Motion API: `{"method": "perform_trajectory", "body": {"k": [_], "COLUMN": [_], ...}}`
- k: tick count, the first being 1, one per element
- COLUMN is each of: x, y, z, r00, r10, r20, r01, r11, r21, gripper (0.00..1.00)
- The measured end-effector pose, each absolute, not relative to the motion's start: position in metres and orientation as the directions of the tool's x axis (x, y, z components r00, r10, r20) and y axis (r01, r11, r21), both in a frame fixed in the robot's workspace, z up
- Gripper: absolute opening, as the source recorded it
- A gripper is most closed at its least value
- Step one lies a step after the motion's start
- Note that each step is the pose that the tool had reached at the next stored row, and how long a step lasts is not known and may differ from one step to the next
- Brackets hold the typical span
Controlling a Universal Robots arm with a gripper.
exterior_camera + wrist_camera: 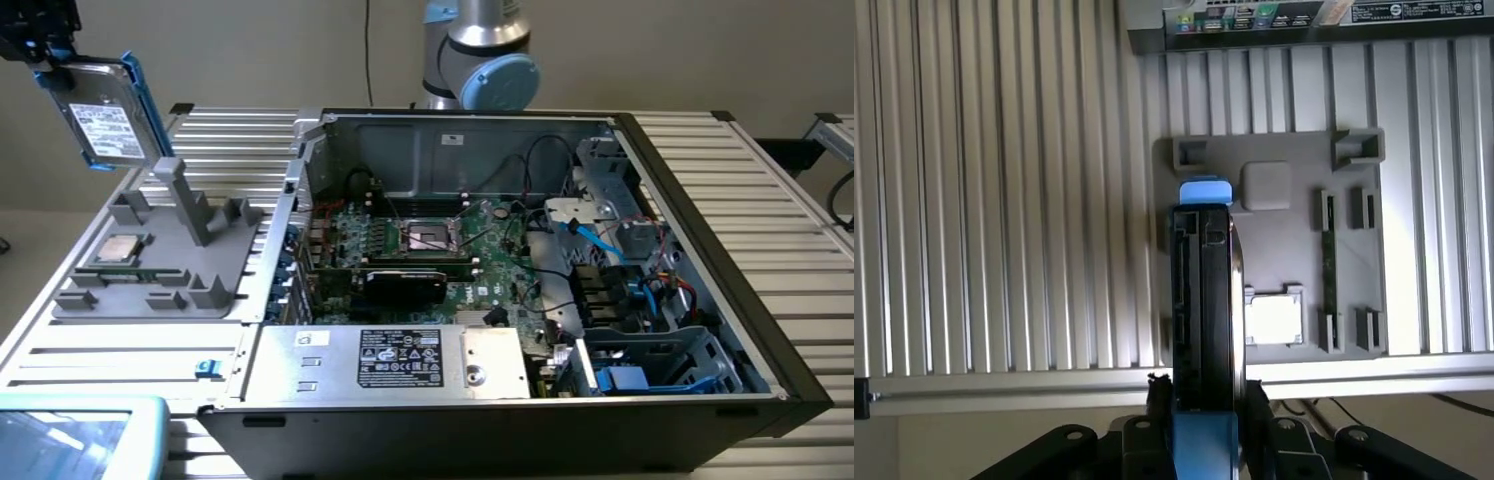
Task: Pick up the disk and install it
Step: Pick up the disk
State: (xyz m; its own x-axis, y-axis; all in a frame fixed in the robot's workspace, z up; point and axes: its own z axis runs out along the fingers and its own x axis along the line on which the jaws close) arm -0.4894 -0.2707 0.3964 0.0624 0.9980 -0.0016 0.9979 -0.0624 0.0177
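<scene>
Silver-grey metal disk [107, 118], flat, white-labelled and blue-railed, hangs upright at ten o'clock in the exterior view, clear above the grey moulded fixture [200, 265]. Black gripper [1204, 425] clamps it from both sides over the ribbed aluminium table [1004, 200].

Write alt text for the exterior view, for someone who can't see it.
The gripper holds the disk in the air, label facing the camera, above a grey fixture tray at the exterior view's left. Beside the tray an open computer case shows its motherboard and cables, on a ribbed metal table.
</scene>
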Motion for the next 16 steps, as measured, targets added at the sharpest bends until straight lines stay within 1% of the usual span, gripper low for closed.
{"method": "perform_trajectory", "body": {"k": [7, 16], "x": [-0.488, -0.469], "y": [-0.268, -0.266], "z": [0.421, 0.431], "r00": [0.062, 0.062], "r10": [0.998, 0.998], "r20": [-0.001, -0.002], "r01": [0.998, 0.998], "r11": [-0.062, -0.062], "r21": [0.023, 0.023], "gripper": [0.37, 0.37]}}
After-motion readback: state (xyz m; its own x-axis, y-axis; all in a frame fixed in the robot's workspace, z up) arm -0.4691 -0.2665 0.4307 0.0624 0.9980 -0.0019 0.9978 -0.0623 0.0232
